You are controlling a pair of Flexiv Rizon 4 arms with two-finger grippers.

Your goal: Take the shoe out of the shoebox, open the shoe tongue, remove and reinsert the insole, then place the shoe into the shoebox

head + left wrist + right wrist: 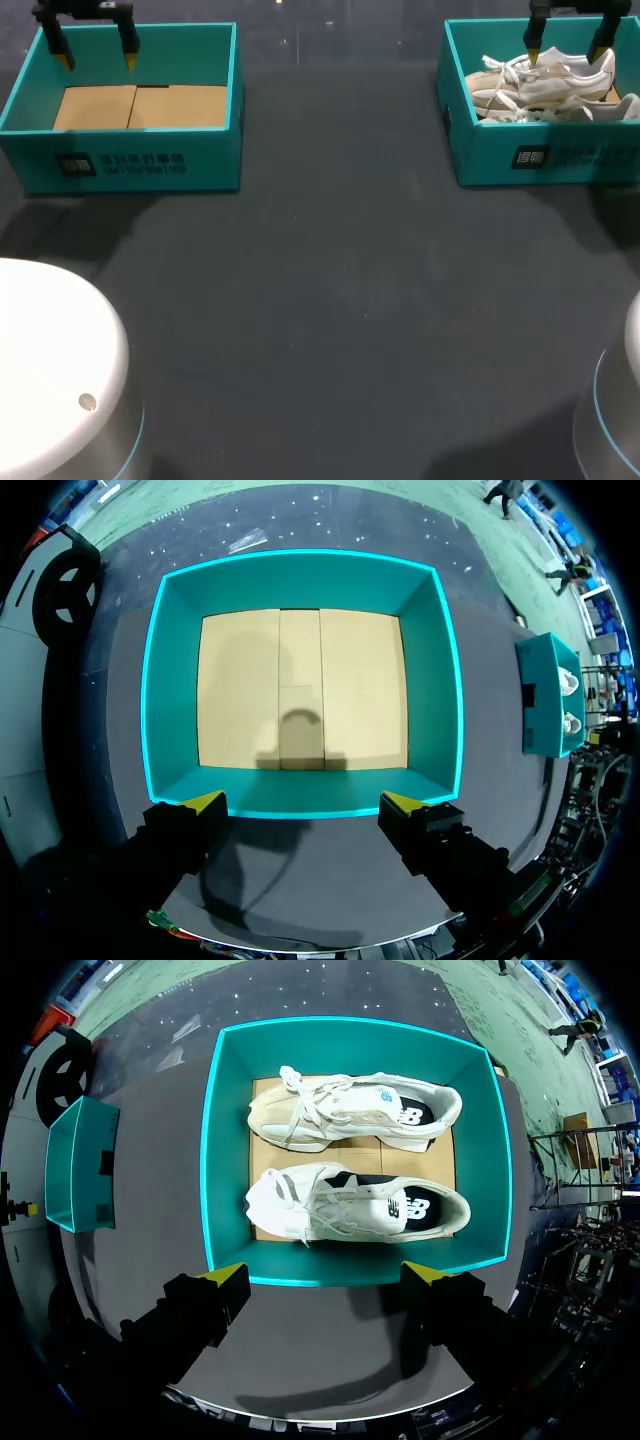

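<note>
Two teal shoeboxes stand at the table's far side. The right shoebox (540,155) (225,1160) holds two white and beige shoes side by side, one (355,1205) nearer my right gripper and one (350,1112) behind it (545,85). My right gripper (567,45) (335,1280) hangs open above that box, touching nothing. The left shoebox (130,160) (300,580) holds no shoe, only its cardboard floor (300,690). My left gripper (97,48) (303,805) hangs open above the left box, its fingers holding nothing.
The dark table (330,300) stretches between and in front of the boxes. The rounded white bases of my arms sit at the near left (50,370) and near right (620,400) corners.
</note>
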